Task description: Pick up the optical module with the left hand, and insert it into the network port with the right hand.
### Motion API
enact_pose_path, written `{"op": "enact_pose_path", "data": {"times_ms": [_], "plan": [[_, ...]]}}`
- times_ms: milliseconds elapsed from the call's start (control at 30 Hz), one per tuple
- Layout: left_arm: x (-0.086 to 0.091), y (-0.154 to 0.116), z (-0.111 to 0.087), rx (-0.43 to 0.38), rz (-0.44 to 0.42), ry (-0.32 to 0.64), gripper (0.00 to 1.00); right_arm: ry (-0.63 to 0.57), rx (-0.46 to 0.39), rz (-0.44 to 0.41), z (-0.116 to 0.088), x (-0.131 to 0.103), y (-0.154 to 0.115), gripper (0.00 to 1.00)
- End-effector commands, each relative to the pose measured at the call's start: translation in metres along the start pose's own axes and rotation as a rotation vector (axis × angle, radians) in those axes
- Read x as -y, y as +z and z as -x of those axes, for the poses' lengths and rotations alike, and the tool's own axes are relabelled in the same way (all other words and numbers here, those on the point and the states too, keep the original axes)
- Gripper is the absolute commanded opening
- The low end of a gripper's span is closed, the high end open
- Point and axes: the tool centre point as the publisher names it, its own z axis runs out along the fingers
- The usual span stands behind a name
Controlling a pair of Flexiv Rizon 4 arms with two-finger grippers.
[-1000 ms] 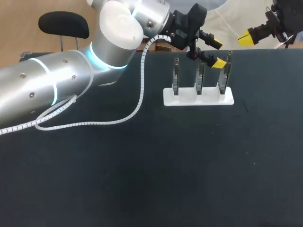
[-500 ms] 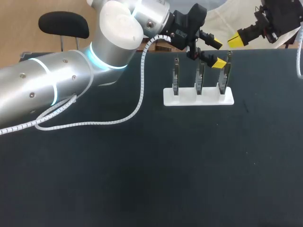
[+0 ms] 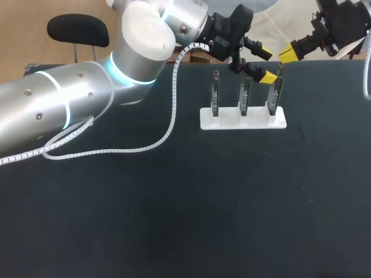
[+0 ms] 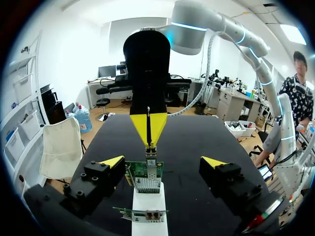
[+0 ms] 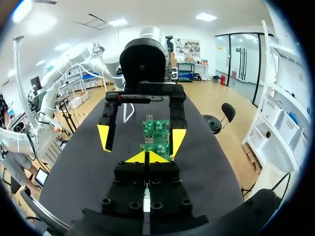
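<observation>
The left gripper (image 3: 265,65) is spread wide. Its two yellow fingertips (image 4: 112,161) stand on either side of one green board (image 4: 146,178) with clear gaps, so it has hold of nothing. That board is the right-hand one of three boards standing upright in a row in a single white stand (image 3: 243,119). A small metal fitting (image 4: 151,164) sits at the board's top edge. I cannot tell whether it is the optical module or the network port, and no separate module can be picked out. The stand sits near the far edge of the table (image 3: 174,220), right of the middle, with its long side running along that edge.

The right gripper (image 3: 290,53) has its two tips pressed together into one yellow wedge, with nothing visible between them. It hangs over the far edge towards the far right corner, beyond the stand's right end. It points back along the row of boards at the left gripper, apart from it.

The left arm (image 3: 69,110), silver, comes in from the table's left edge and bends at a raised elbow. Its black wrist lies roughly level along the far edge. One white spiral cable (image 3: 168,124) droops from the wrist over the table.
</observation>
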Motion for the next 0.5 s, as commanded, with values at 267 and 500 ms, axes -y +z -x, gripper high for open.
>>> {"op": "enact_pose_path", "data": {"times_ms": [267,500], "plan": [[-0.0016,0.0001,0.0006,-0.004,-0.004,0.0,1.0,0.026,-0.016,0.01,-0.0095,0.0044,0.0061,0.0],[-0.0016,0.0001,0.0006,-0.004,-0.004,0.0,1.0,0.036,-0.021,0.021,-0.0123,0.0042,0.0107,0.0]]}}
